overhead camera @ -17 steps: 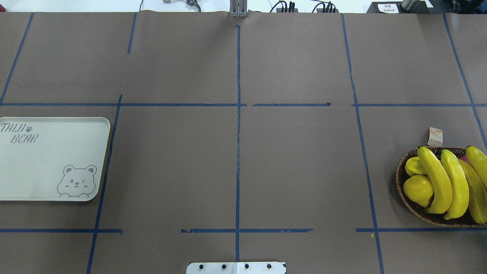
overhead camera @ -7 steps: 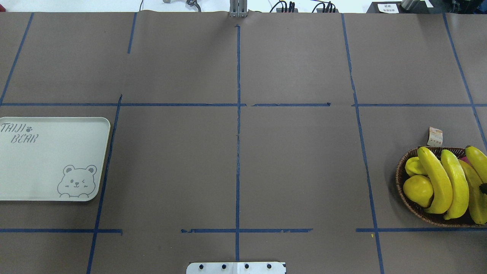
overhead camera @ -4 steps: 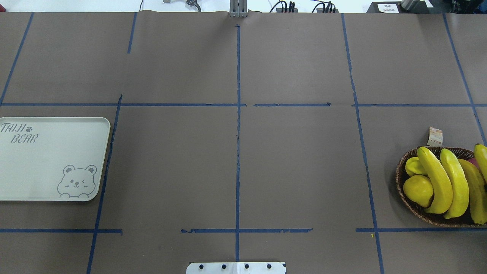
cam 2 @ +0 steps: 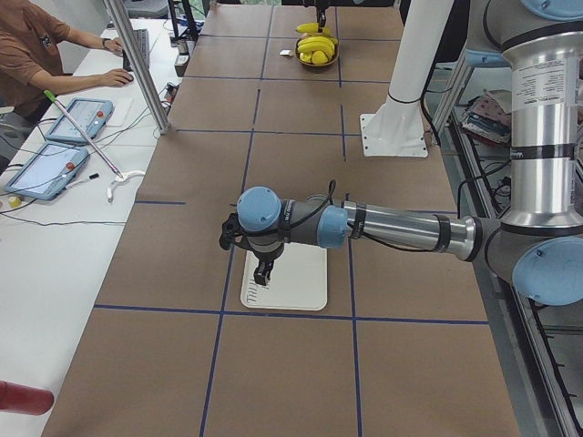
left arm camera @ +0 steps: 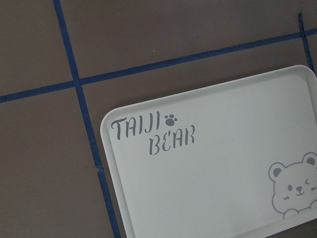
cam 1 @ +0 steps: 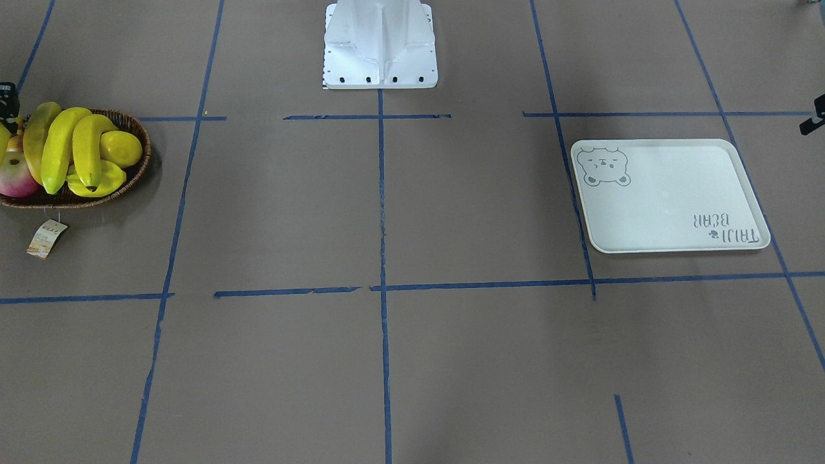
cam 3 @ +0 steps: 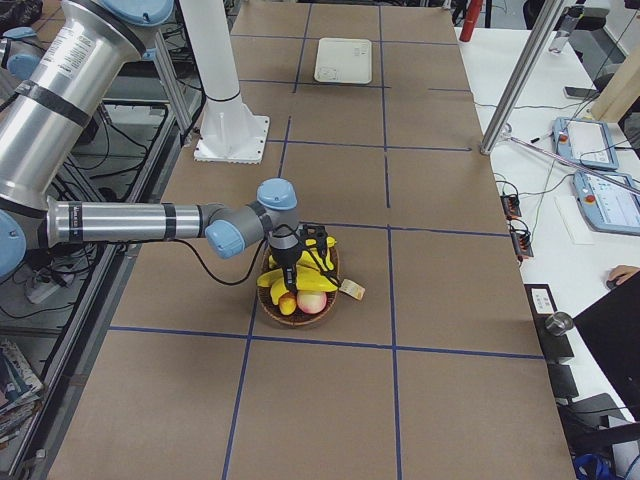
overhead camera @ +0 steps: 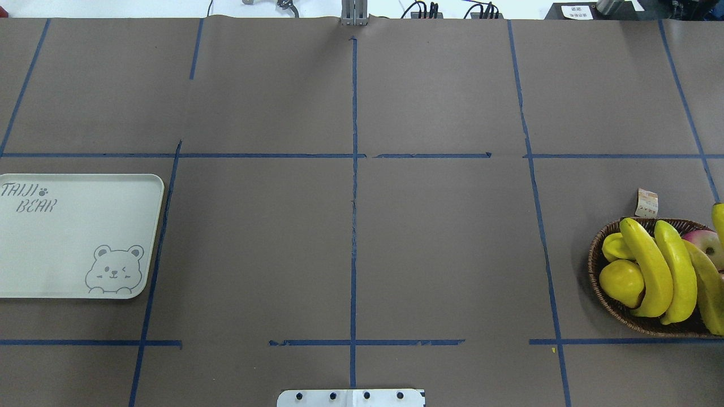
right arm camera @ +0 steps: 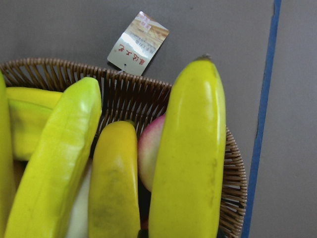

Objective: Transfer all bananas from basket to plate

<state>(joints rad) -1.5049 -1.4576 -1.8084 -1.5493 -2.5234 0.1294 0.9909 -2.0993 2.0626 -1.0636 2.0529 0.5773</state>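
rightmost banana (overhead camera: 719, 217) lifted, pink apple (overhead camera: 706, 246) uncovered

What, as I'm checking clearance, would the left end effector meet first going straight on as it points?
Probably the pale greenish-white rectangular plate: the left end effector points down over its lettered end, nothing between; depth unclear.

In the overhead view the basket (overhead camera: 600, 294) runs off the right edge, and one of the bananas (overhead camera: 719, 219) up there is just a yellow sliver, so no telling how it sits. The right gripper (cam 3: 312, 262) is only a dark scrap at the left edge of the front-facing view but clear in the right side view, its jaws partly parted around a banana. The left gripper (cam 2: 263, 273) is over the plate (left arm camera: 208, 188), which gets chopped at the bottom and right of the left wrist view.
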